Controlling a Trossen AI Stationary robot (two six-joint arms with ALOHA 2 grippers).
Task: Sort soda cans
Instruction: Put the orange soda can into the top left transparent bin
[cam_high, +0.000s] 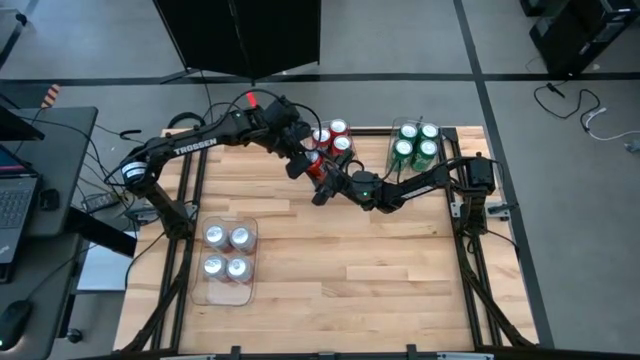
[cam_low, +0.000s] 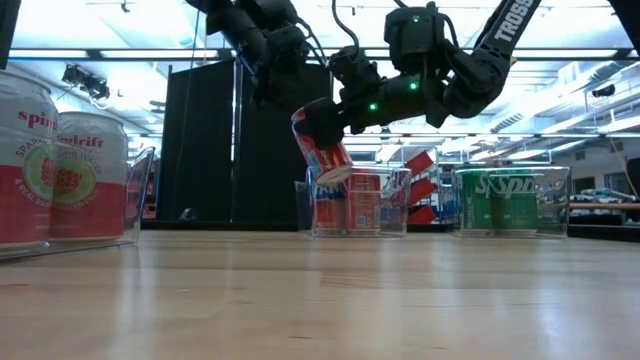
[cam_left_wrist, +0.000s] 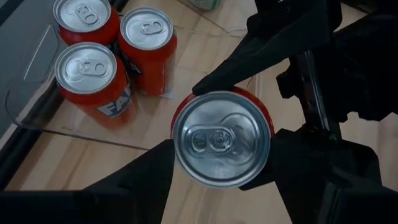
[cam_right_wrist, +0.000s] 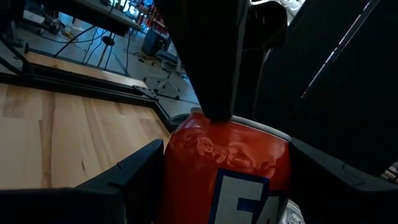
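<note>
The high view looks straight down on the whole counter (cam_high: 330, 250). The low view sits at counter height and faces level into the room. Both wrist views are very close to the red can (cam_left_wrist: 221, 138), which all four views share.

"TROSSEN" runs along the left arm (cam_high: 205, 143). "Spindrift" shows on the silver cans (cam_low: 50, 170), "Sprite" partly on the green cans (cam_low: 508, 200), "FA" on a red can (cam_left_wrist: 93, 84) beyond the left gripper.
</note>
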